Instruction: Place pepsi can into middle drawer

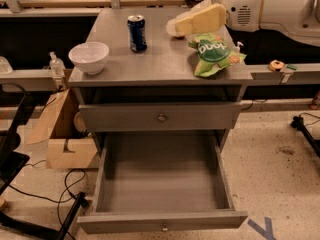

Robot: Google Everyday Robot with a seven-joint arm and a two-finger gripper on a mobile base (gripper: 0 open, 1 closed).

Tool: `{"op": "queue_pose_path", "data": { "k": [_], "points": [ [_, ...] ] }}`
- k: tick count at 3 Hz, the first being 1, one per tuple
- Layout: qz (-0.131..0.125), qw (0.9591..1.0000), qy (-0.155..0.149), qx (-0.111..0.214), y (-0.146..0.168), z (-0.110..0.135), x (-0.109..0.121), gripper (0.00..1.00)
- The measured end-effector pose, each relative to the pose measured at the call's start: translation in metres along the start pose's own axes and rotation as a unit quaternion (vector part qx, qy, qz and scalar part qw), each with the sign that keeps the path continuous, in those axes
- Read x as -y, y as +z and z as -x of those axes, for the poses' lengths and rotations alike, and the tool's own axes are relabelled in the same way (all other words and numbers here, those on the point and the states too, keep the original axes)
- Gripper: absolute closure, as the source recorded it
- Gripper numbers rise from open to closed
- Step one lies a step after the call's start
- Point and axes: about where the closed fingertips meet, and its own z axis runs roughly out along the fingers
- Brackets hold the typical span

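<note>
Far to the gripper's left, a bowl [89, 57] sits at the near-left edge of the cabinet top [160, 66], out of the way. The can [136, 33] stands upright just left of the gripper and slightly nearer the camera. It is apart from the gripper, with its long axis vertical and its silver top up. The gripper [182, 25] hovers over the back of the top, its tip pointing left toward the can. I cannot tell whether it is spread or pressed together, and it carries nothing that shows. A green bag [215, 54] lies to its right and nearer the camera, off the line between gripper and can. The drawer [160, 222] stands pulled open well below and in front of the gripper, under the closed upper drawer [161, 117]. By my judgement, the coming move is a short sideways reach leftward to the can's upright side.
</note>
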Motion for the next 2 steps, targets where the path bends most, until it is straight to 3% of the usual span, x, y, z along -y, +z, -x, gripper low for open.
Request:
{"op": "queue_pose_path", "data": {
  "k": [1,2],
  "points": [
    [0.005,0.9994,0.007,0.032,0.033,-0.005,-0.003,0.00],
    [0.011,0.9972,0.034,0.066,0.109,-0.046,0.011,0.00]
  ]
}}
